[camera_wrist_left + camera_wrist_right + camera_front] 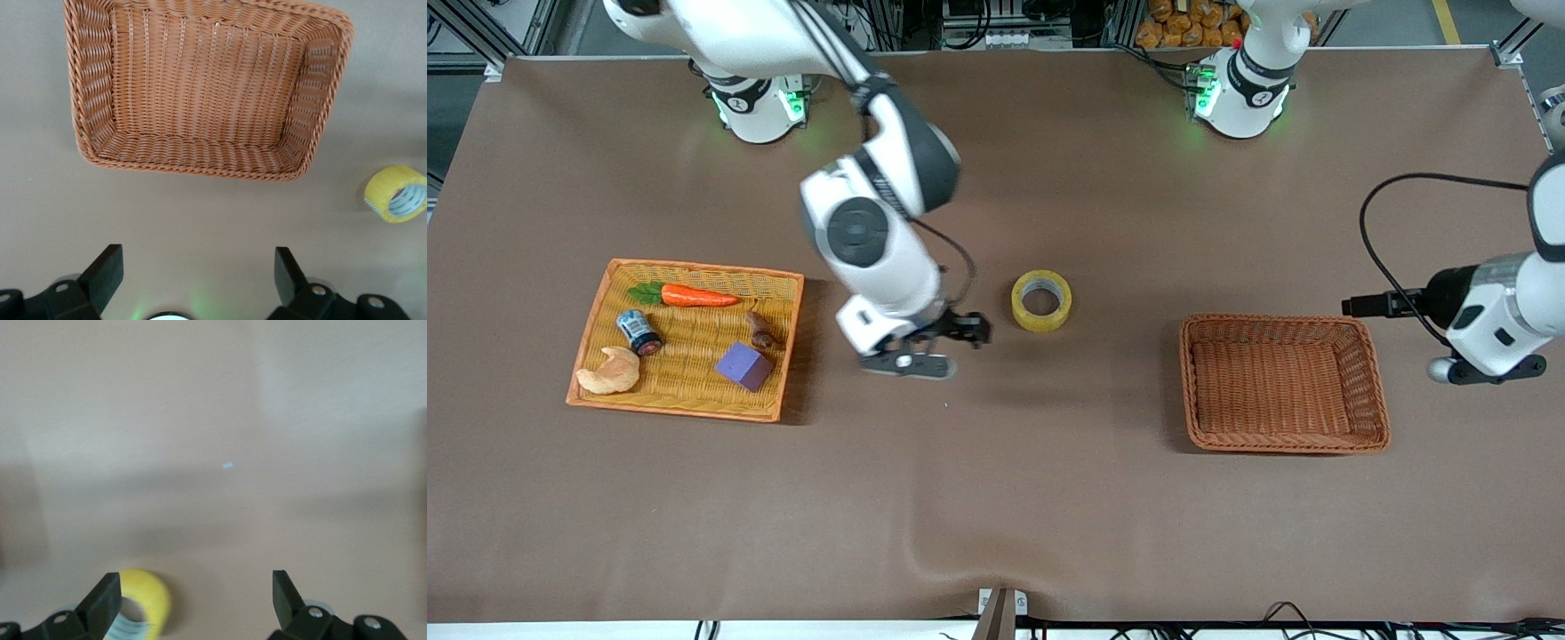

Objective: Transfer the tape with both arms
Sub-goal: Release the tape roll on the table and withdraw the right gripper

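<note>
The yellow tape roll (1041, 300) lies flat on the brown table near its middle, with its grey-white core showing. My right gripper (972, 331) is open and empty, high over the table between the tape and the yellow tray. In the right wrist view the tape (148, 603) sits close to one finger (103, 600), and the gripper (193, 600) holds nothing. My left gripper (1356, 307) is open and empty, and waits over the table at the left arm's end, beside the brown basket. The left wrist view shows its open gripper (199, 273) and the tape (397, 193) farther off.
An empty brown wicker basket (1280, 442) stands toward the left arm's end and shows in the left wrist view (200, 167). A yellow wicker tray (685, 409) toward the right arm's end holds a carrot (694, 296), a small can (639, 332), a croissant (609, 373) and a purple block (743, 366).
</note>
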{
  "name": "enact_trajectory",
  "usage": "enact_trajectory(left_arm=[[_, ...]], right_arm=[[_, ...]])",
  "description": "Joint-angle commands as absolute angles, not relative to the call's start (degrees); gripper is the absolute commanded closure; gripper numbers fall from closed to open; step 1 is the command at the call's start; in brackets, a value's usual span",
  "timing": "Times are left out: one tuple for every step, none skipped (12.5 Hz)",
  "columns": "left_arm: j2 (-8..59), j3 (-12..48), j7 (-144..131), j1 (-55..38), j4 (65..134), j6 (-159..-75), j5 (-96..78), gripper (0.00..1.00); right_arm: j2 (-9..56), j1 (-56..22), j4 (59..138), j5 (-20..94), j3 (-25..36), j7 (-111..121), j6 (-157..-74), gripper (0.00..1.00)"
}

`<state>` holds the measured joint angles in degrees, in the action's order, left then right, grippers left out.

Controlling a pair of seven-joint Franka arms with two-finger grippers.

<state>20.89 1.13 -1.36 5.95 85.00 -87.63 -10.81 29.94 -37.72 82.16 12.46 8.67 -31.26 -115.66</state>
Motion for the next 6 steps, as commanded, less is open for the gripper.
enact_trajectory(left_arm=[[22.8, 1.3, -1.3, 7.8, 83.3, -88.7, -16.9, 0.0], [23.6, 1.3, -2.1, 8.1, 82.5, -89.6, -17.6, 0.0], [24.9, 1.3, -3.7, 8.4, 82.3, -90.6, -17.6, 0.0], [27.0, 1.3, -4.4, 8.6, 82.2, -93.4, -17.7, 0.0], [28.0, 1.8, -4.7, 7.7, 82.3, -96.0, -17.8, 0.0], [28.8, 2.0, -7.4, 5.3, 82.2, -98.8, -19.1, 0.0]], right_arm=[[16.0, -30.3, 100.0, 12.3, 8.3, -13.7, -116.6, 0.0], [12.0, -26.2, 103.8, 12.3, 8.3, -9.6, -116.5, 0.0], [8.7, -23.3, 105.5, 12.0, 8.3, -5.6, -114.8, 0.0], [7.3, -20.6, 105.2, 10.8, 8.6, -2.0, -111.0, 0.0], [5.7, -18.0, 105.1, 8.5, 8.9, -0.1, -108.3, 0.0], [4.3, -16.1, 104.9, 6.0, 9.0, 1.4, -106.3, 0.0]])
